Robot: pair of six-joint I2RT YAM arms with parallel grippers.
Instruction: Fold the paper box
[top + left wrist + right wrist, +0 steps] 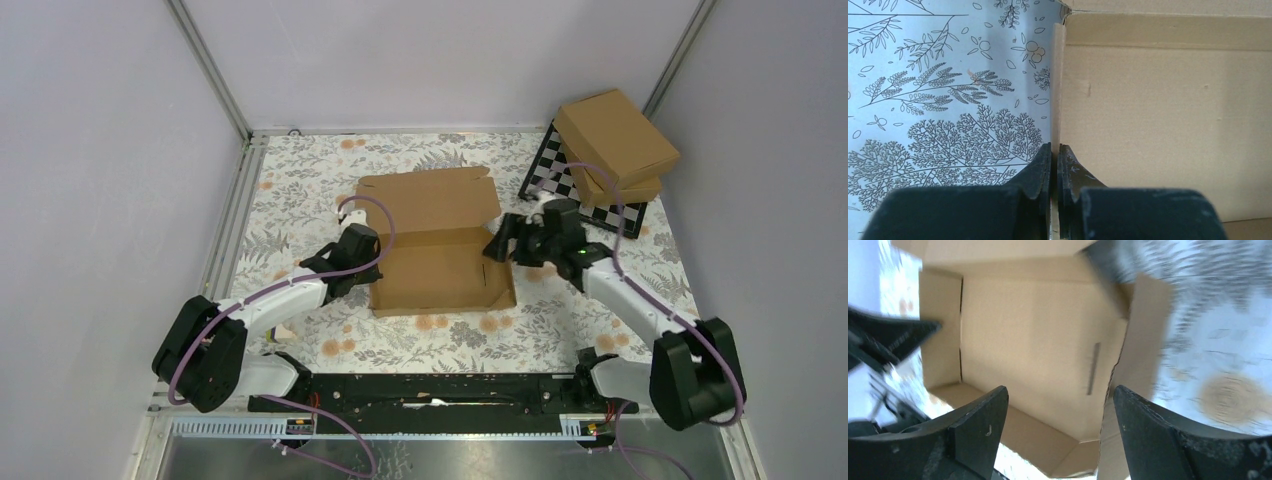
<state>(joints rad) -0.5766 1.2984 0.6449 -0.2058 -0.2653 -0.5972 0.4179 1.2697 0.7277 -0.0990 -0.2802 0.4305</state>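
the half-formed paper box (440, 250) sat at the middle of the desk (290, 190). the left fingers (1040, 172) pinched its left wall; the right fingers (978, 432) stood wide apart over its right side.

Plain lilac-grey walls (420, 60); floral tablecloth (300, 170); metal corner posts (211, 70), probably aluminium.
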